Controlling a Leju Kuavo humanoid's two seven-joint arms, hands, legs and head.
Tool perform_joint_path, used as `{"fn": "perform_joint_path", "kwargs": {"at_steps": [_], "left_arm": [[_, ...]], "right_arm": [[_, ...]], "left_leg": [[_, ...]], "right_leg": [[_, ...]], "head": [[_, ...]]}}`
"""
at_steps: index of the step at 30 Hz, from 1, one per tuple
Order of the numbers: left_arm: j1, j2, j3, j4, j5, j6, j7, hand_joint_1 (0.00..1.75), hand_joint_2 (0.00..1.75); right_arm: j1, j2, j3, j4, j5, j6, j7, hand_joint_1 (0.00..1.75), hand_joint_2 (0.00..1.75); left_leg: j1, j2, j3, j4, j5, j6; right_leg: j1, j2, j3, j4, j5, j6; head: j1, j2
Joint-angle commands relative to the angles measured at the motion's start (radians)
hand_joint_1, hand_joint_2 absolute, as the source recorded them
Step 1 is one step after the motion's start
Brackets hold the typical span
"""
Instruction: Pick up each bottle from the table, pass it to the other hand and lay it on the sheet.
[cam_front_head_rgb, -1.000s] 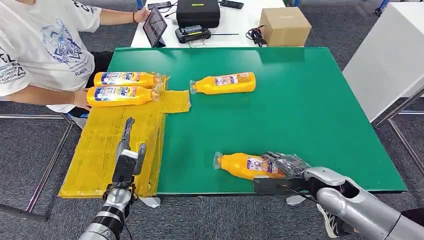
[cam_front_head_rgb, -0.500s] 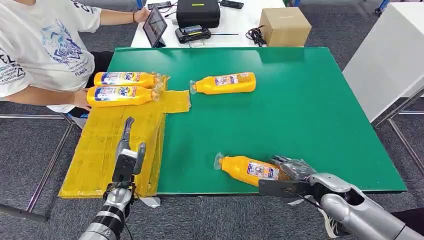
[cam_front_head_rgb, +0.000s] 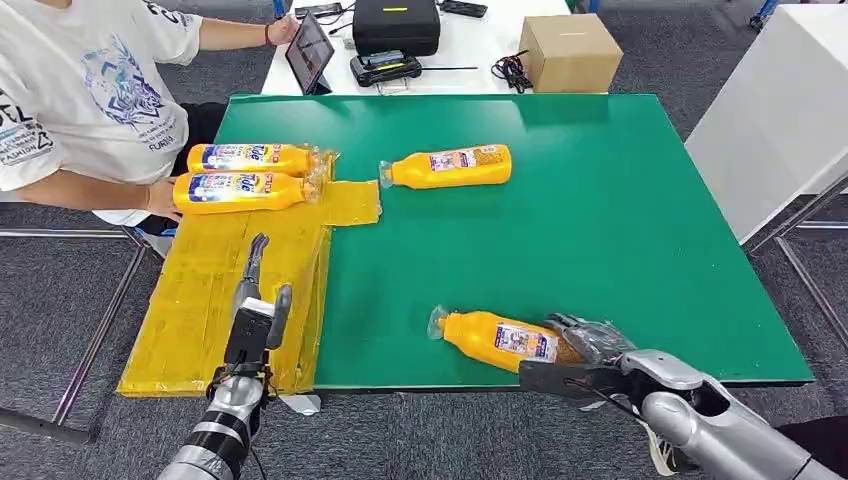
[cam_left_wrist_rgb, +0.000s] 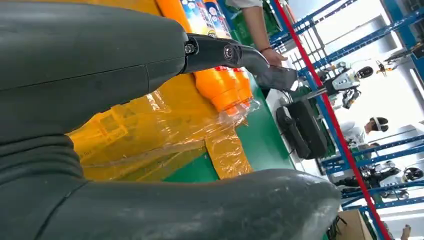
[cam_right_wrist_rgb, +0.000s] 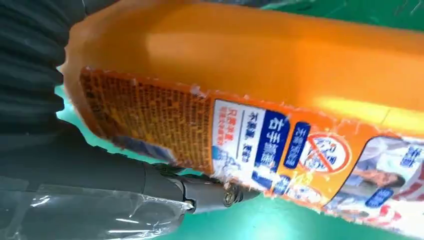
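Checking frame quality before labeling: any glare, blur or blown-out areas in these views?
Head view: sharp and evenly lit, with mild glare on the yellow sheet. Left wrist view: the left hand is close and soft, and the background at the far right is blown out white. Right wrist view: the bottle is very close, label text slightly blurred, with a bright highlight on its side.

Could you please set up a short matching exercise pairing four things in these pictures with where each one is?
Things
1. bottle at the right hand
2. lone far bottle
3. cardboard box
4. left hand

Places
A. on the white table beyond the green one
B. above the yellow sheet, holding nothing
C. near the green table's front edge
D. on bare green, just right of the sheet's far end

Pairs: 1-C, 2-D, 3-A, 4-B
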Motion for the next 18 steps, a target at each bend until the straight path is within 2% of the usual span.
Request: {"fn": "perform_joint_path", "kwargs": {"at_steps": [1,7,8,12,18], "left_arm": [[-0.026,-0.002,0.014,0.058,0.006,-0.005,-0.019,0.0,0.0],[-0.026,-0.002,0.012,0.059,0.004,-0.008,-0.018,0.0,0.0],[-0.026,-0.002,0.011,0.06,0.004,-0.011,-0.017,0.0,0.0],[-0.026,-0.007,0.007,0.065,0.0,-0.012,-0.016,0.0,0.0],[-0.019,-0.005,0.004,0.05,-0.001,-0.011,-0.014,0.0,0.0]], "right_arm": [[0.01,0.074,-0.013,0.078,0.019,-0.016,-0.005,1.54,1.75],[0.012,0.086,-0.015,0.09,0.027,-0.02,-0.005,1.54,1.75],[0.017,0.092,-0.022,0.095,0.026,-0.021,-0.008,1.75,1.75],[0.051,0.117,-0.044,0.113,0.043,-0.028,-0.021,1.75,1.75],[0.115,0.263,-0.142,0.192,0.133,-0.117,-0.067,1.75,1.75]], "left_leg": [[0.001,0.001,0.003,-0.001,-0.001,-0.001],[0.001,0.002,0.003,-0.001,0.0,-0.001],[0.002,0.002,0.004,-0.001,-0.001,-0.001],[0.002,0.001,0.004,-0.001,0.0,-0.001],[0.002,0.003,0.006,-0.002,-0.001,-0.001]], "right_leg": [[0.001,0.001,0.003,-0.001,0.0,-0.001],[0.001,0.001,0.002,-0.001,0.0,-0.001],[0.002,0.001,0.004,-0.002,0.0,-0.002],[0.002,0.0,0.004,-0.002,0.0,-0.001],[0.003,0.002,0.005,-0.003,0.0,-0.002]], "head": [[0.0,0.0],[0.0,0.0],[0.0,0.0],[0.0,0.0],[0.0,0.0]]}}
